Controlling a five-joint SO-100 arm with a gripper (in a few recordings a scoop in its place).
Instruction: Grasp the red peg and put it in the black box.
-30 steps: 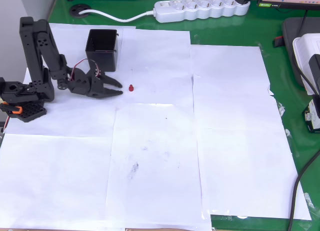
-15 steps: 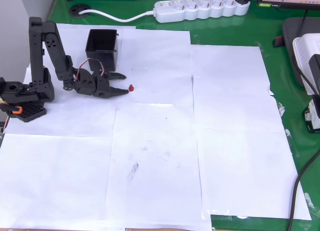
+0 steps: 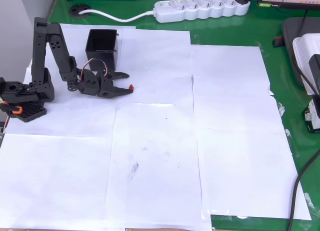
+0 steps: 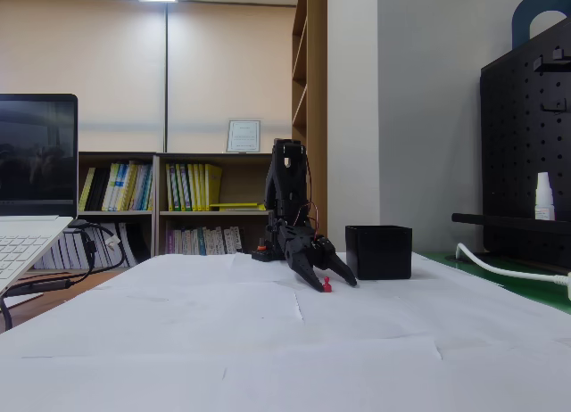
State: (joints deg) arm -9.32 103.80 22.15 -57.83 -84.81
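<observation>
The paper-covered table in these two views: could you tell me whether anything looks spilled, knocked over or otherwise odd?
Nothing stands out. The black box stands upright, the red peg sits on the paper sheets between the tips of the open gripper, and only faint grey smudges mark the paper.

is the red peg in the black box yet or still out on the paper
Out. In the overhead view the red peg lies on the white paper between the tips of the open pincer, apart from the black box.
</observation>
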